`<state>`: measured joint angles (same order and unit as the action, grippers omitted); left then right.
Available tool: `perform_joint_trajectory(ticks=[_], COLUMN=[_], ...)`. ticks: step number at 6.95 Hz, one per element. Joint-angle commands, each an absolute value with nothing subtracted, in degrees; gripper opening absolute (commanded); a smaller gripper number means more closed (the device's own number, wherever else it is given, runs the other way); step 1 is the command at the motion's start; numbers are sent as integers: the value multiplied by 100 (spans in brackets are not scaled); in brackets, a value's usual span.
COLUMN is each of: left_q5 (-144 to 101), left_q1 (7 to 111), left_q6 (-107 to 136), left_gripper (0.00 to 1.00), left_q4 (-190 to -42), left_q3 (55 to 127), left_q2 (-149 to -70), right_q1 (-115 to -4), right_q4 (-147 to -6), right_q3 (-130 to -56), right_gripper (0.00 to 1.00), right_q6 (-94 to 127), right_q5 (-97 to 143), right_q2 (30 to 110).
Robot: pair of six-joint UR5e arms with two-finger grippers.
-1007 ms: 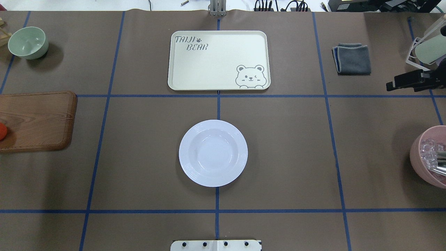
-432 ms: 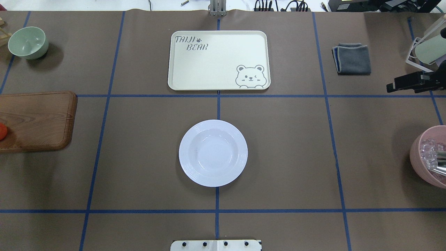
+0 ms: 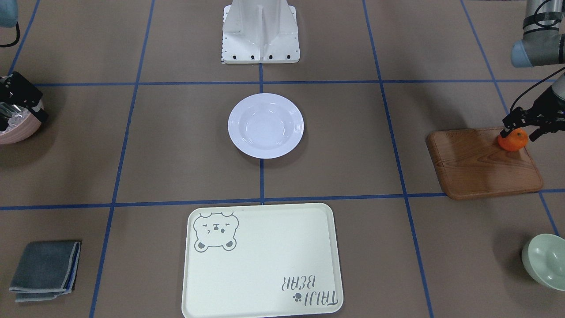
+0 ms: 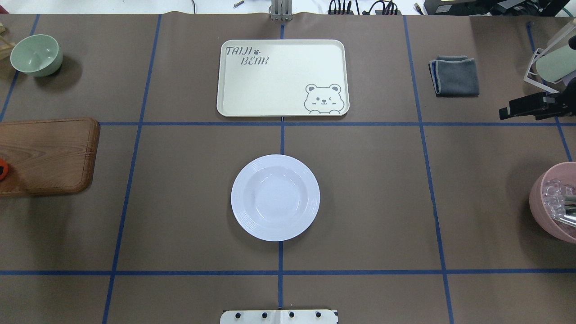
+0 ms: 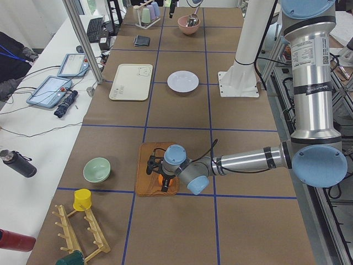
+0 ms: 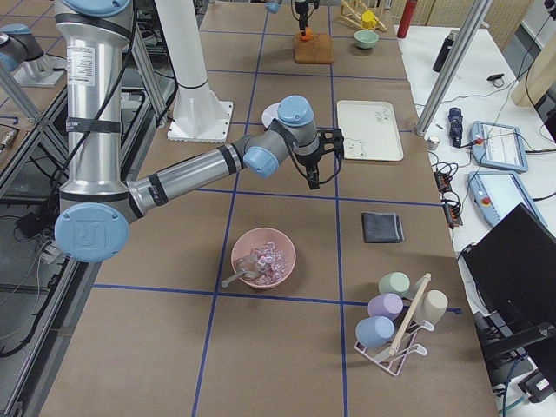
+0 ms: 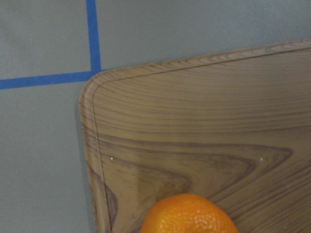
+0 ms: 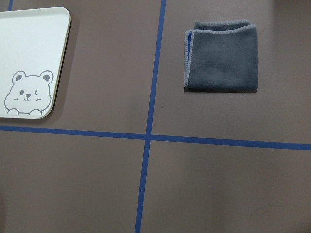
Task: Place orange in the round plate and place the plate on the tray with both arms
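Observation:
The orange (image 3: 513,139) lies on the near-robot corner of a brown wooden board (image 3: 481,165). My left gripper (image 3: 518,132) is over it, open, with one black finger on each side of the fruit. The left wrist view shows the orange (image 7: 189,216) resting on the board, with no fingers in view. In the overhead view only a sliver of orange (image 4: 1,173) shows at the left edge. The white round plate (image 4: 275,198) sits empty mid-table. Beyond it lies the cream tray (image 4: 282,78), also empty. My right gripper (image 4: 505,111) hovers at the far right, open and holding nothing.
A pale green bowl (image 4: 36,55) stands at the far left. A folded grey cloth (image 4: 454,75) lies right of the tray. A pink bowl (image 4: 555,202) holding cutlery and a mug rack (image 4: 553,63) sit at the right edge. The white pedestal (image 3: 260,33) stands in front of the plate.
A dark fingertip of my left gripper has come down over the orange at the overhead view's left edge. My right gripper has barely shifted.

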<state>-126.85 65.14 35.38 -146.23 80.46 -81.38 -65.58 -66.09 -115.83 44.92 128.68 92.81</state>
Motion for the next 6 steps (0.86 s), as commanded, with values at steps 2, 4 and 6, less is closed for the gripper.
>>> perform_joint_trajectory(ticks=[2, 4, 6], left_q5=[-12691, -13171, -13193], left_q1=[6486, 6530, 6574], left_q6=[3551, 3586, 3638], left_gripper=[9, 0, 0], left_q4=[-14642, -14338, -12457], left_q3=[8059, 8601, 9889], left_q2=[-8139, -8200, -8620], right_q1=[-6548, -6548, -6548], right_q4=[-6609, -6601, -6435], right_q3=[-11575, -11575, -11566], right_gripper=[100, 100, 100], right_q6=[4483, 4465, 4534], right_q5=[12858, 12858, 12867], right_q2=[9281, 9246, 9246])
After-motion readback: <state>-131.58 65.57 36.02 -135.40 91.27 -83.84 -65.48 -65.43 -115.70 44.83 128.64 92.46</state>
